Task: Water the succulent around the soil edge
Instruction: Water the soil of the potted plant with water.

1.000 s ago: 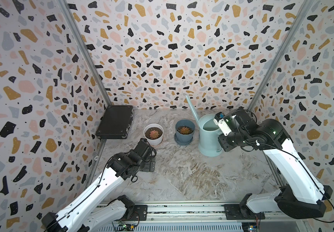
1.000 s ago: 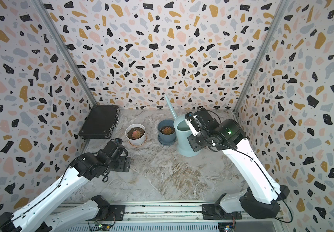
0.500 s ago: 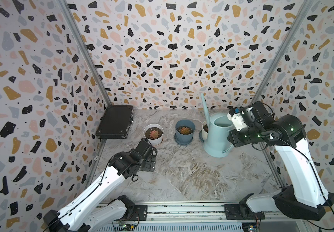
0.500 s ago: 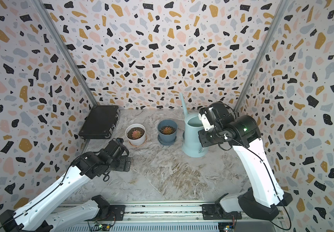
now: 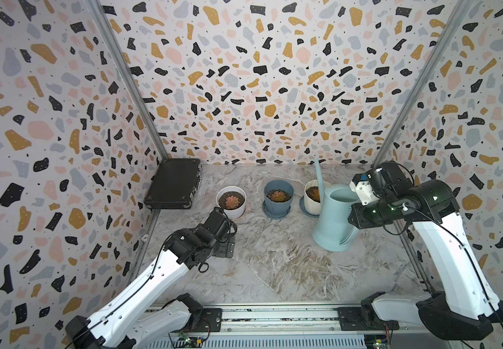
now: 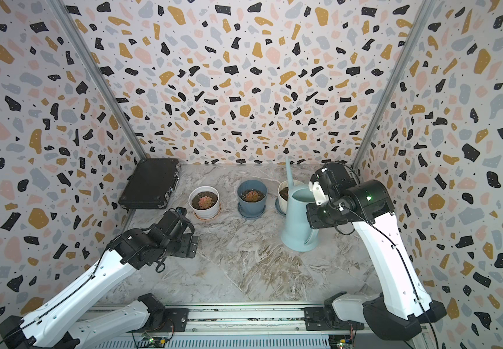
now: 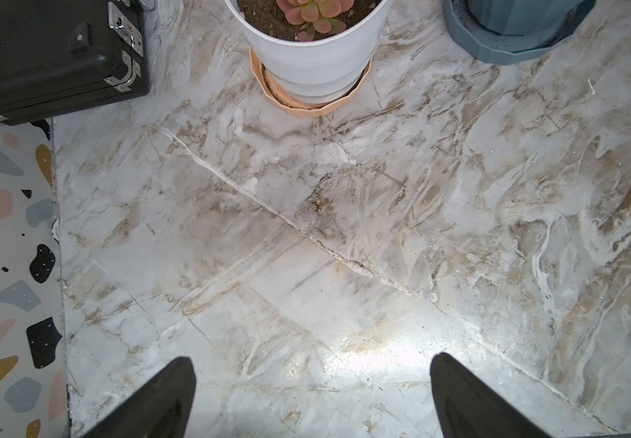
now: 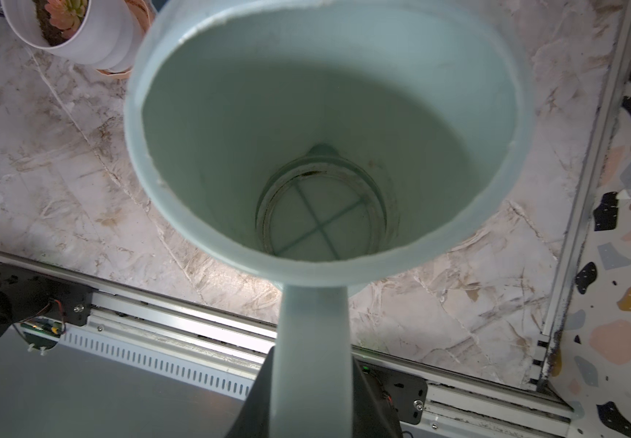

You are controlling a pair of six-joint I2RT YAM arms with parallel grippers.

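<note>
- Succulents sit in three pots in a row toward the far side of the worktop [image 5: 274,266]; which one is meant I cannot tell.
- Far left, a black case [image 5: 173,184] lies against the wall, clear of the work.
- Left claw [image 7: 312,394] hovers well above bare worktop just near of the white pot [image 5: 231,201], its jaws spread wide and holding nothing; it looks parked out of the way.
- White pot's pink succulent [image 7: 312,15] stands in dark soil on a peach saucer [image 7: 310,102].
- Blue pot [image 5: 278,198], in the middle, holds a reddish rosette on its own saucer.
- Cream pot [image 5: 312,196], the rightmost, is half hidden behind the can's spout.
- Watering can [image 5: 335,220] is held up roughly upright near right of the cream pot, spout rising to the far side, so nothing pours yet.
- Right claw [image 8: 312,402] is clamped tight on the can's handle, a grip that would let the wrist tip the can.
</note>
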